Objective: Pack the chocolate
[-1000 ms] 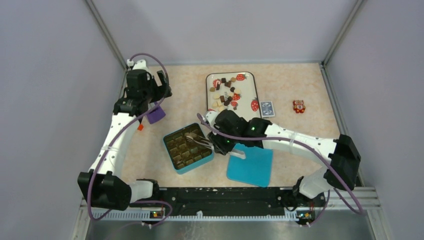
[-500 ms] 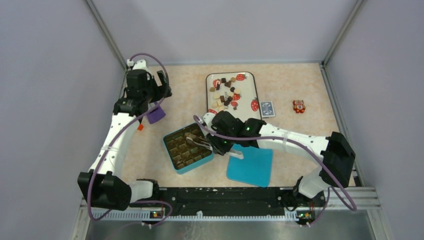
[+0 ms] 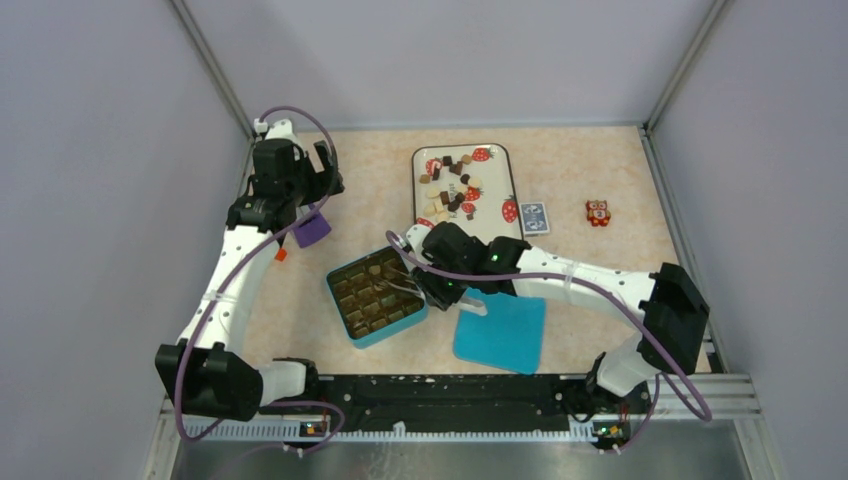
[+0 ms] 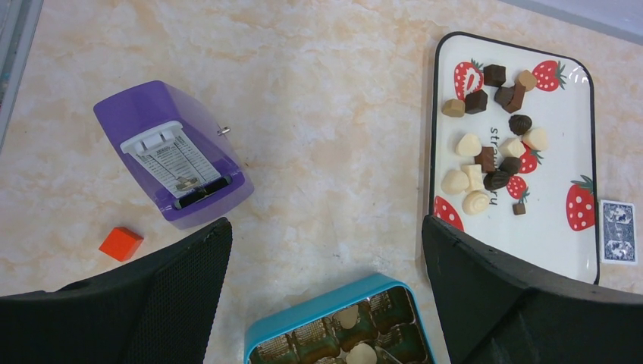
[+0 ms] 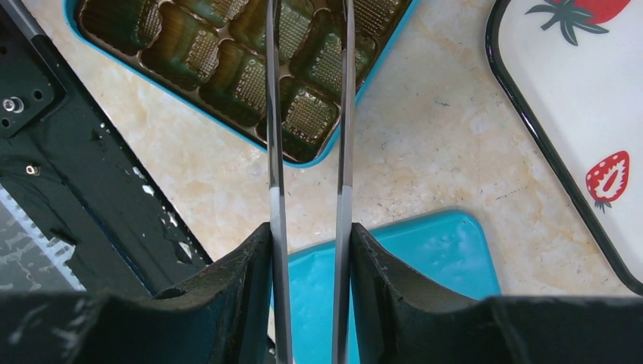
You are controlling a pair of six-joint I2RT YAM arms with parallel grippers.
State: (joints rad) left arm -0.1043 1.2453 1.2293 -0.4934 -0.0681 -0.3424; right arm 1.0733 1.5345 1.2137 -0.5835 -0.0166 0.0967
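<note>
Half shut on thin tweezers (image 5: 274, 152), with the right pincer (image 5: 308, 243) aiming their parted blades ahead over the box (image 5: 189, 53), likely for lowering chocolate (image 4: 486, 159) into pockets.

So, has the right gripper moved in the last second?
Yes. The right gripper, holding tweezers, slid slightly left, toward the teal box, judged against the blue lid.

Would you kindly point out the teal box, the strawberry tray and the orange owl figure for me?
teal box (image 3: 393, 328), top external view, on its near outer wall.
strawberry tray (image 4: 565, 129), left wrist view, on a bare white patch.
orange owl figure (image 3: 598, 212), top external view, on its body.
</note>
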